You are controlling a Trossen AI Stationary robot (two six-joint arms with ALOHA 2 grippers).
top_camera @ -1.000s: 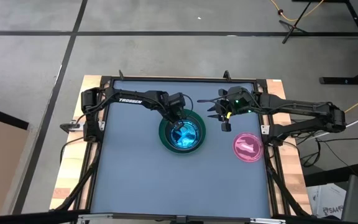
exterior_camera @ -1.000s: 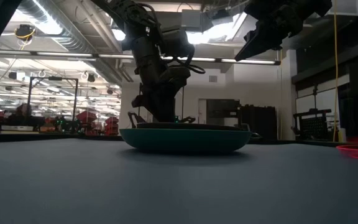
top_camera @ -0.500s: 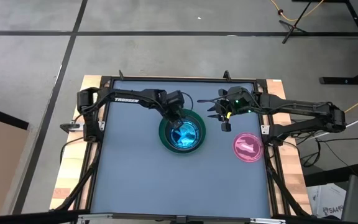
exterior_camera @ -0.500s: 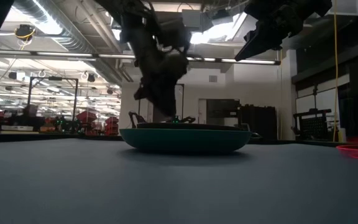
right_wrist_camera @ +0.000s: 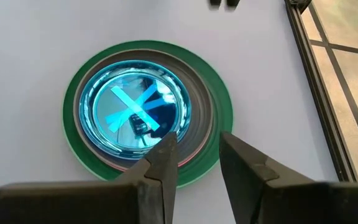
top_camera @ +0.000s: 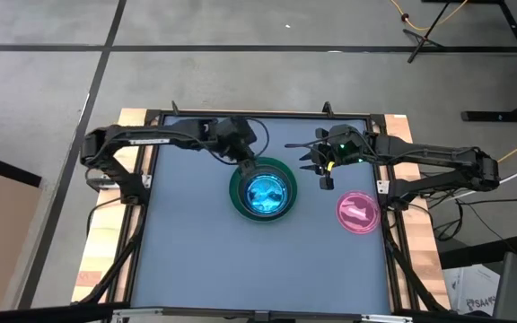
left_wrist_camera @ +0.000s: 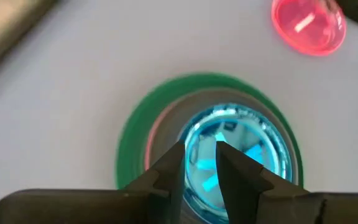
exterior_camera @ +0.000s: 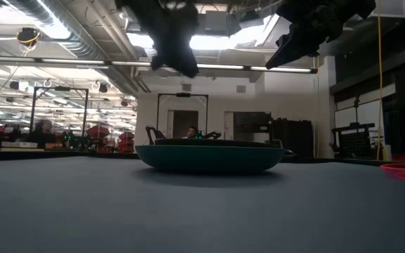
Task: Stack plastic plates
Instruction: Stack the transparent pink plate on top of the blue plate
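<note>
A stack of plates (top_camera: 263,190) sits mid-table on the base of the big dark green plate (top_camera: 234,190). Pink and dark rims show inside it, and a translucent cyan plate (left_wrist_camera: 241,143) (right_wrist_camera: 132,112) lies on top. One translucent pink plate (top_camera: 358,213) (left_wrist_camera: 308,25) lies flat by the table's right edge. My left gripper (top_camera: 248,164) (left_wrist_camera: 201,165) hangs open and empty above the stack's far-left rim, well clear in the low view (exterior_camera: 178,63). My right gripper (top_camera: 324,177) (right_wrist_camera: 194,152) hovers open and empty, high between the stack and the pink plate.
The grey table top (top_camera: 196,260) lies bare in front of and left of the stack. A dark frame rail (right_wrist_camera: 319,93) runs along the table's right edge close to the pink plate. Both arms reach in from the far corners.
My left gripper has risen from the top of the stack, its arm folding outward. The cyan plate has stayed on the stack. The right arm has kept still.
</note>
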